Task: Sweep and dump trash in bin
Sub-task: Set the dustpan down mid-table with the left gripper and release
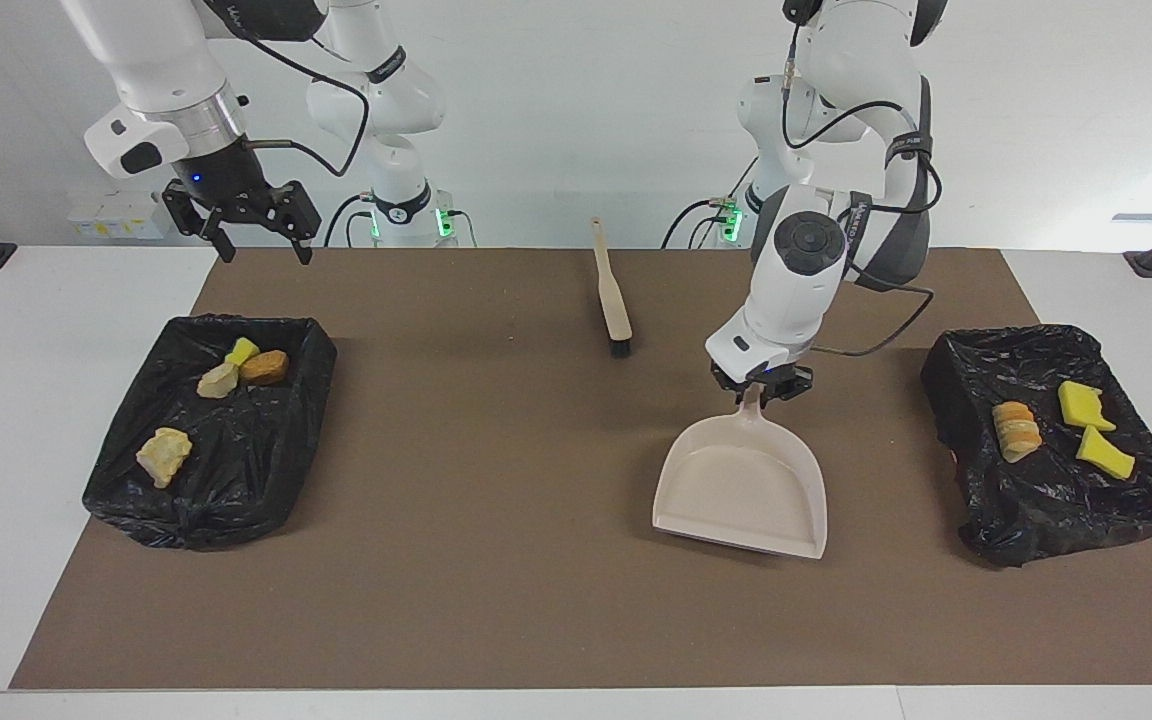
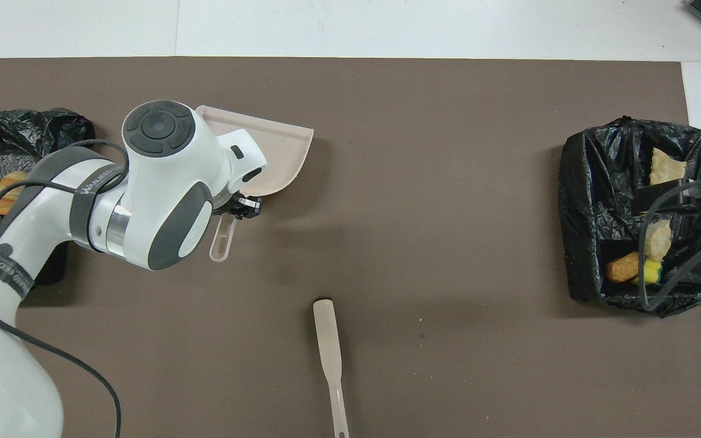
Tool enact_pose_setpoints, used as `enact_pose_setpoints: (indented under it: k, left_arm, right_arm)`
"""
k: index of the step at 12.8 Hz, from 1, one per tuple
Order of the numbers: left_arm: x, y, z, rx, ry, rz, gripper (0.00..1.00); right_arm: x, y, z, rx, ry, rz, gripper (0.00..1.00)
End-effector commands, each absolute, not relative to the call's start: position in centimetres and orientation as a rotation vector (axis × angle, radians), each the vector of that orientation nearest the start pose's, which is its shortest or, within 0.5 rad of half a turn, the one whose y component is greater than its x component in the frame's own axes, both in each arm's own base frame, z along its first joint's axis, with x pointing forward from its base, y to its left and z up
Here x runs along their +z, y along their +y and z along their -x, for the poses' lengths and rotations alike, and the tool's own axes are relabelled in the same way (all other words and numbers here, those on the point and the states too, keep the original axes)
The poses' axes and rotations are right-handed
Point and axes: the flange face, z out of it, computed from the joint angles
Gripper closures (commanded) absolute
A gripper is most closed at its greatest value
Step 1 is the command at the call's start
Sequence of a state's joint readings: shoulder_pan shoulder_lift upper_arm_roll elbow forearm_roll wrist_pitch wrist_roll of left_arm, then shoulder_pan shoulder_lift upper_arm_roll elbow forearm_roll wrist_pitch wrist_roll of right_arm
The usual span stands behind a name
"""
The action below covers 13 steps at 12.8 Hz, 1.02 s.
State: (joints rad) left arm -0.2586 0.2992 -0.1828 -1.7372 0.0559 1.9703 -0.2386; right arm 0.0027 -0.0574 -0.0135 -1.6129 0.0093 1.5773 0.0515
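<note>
Dustpan [image 1: 744, 490]: handle is being grasped by the left pincer [image 1: 761, 385], mouth facing away from the robots. Right pincer [image 1: 254, 240] is waiting released.

A mat [image 1: 496, 600] covers the bench [image 1: 36, 400]. A lined bin [image 1: 256, 470] holding four foam chunks [image 1: 164, 456] sits at the right arm's end, another bin [image 1: 1036, 510] holding three at the left arm's end. Between them lie the dustpan [image 1: 742, 490] and, nearer the robots, the brush [image 1: 612, 295].
</note>
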Motion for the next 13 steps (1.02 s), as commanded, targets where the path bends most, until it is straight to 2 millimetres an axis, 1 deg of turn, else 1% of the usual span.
enact_pose_setpoints:
  k: [1,2,3,4,5,6,7,8,9,10,11,13]
  left_arm:
    - [40.7,-29.8,-58.0,0.058,0.189,3.181,1.0]
    - [41.0,-31.7,-57.6,0.049,0.222,3.191,1.0]
    - [41.3,-32.8,-57.9,0.048,0.206,3.196,1.0]
    - [40.9,-34.2,-57.7,0.057,0.182,3.193,1.0]
    - [40.7,-34.9,-57.8,0.058,0.163,3.197,1.0]
    - [40.9,-35.1,-58.1,0.052,0.155,3.208,1.0]
    - [40.7,-35.4,-58.2,0.056,0.132,3.21,1.0]
    - [40.6,-36.3,-57.7,0.059,0.109,3.211,1.0]
    - [39.5,-36.7,-57.7,0.079,0.089,3.201,1.0]
    - [38.0,-38.3,-57.7,0.101,0.059,3.197,1.0]
    - [37.1,-39.1,-57.7,0.113,0.033,3.19,1.0]
    - [37.0,-39.3,-57.5,0.117,0.042,3.185,1.0]
  right_arm:
    - [63.6,-0.5,-53.3,-0.042,0.134,3.12,0.0]
    - [63.6,-0.5,-53.3,-0.042,0.134,3.12,0.0]
    - [63.7,-0.5,-53.3,-0.047,0.134,3.12,0.0]
    - [63.6,-0.5,-53.3,-0.042,0.134,3.12,0.0]
    - [63.6,-0.5,-53.3,-0.042,0.134,3.12,0.0]
    - [63.6,-0.5,-53.3,-0.045,0.134,3.12,0.0]
    - [63.6,-0.5,-53.3,-0.045,0.134,3.12,0.0]
    - [63.6,-0.5,-53.3,-0.042,0.134,3.12,0.0]
    - [63.6,-0.5,-53.3,-0.045,0.134,3.12,0.0]
    - [63.6,-0.5,-53.3,-0.042,0.134,3.12,0.0]
    - [63.7,-0.5,-53.3,-0.047,0.134,3.12,0.0]
    - [63.6,-0.5,-53.3,-0.042,0.134,3.12,0.0]
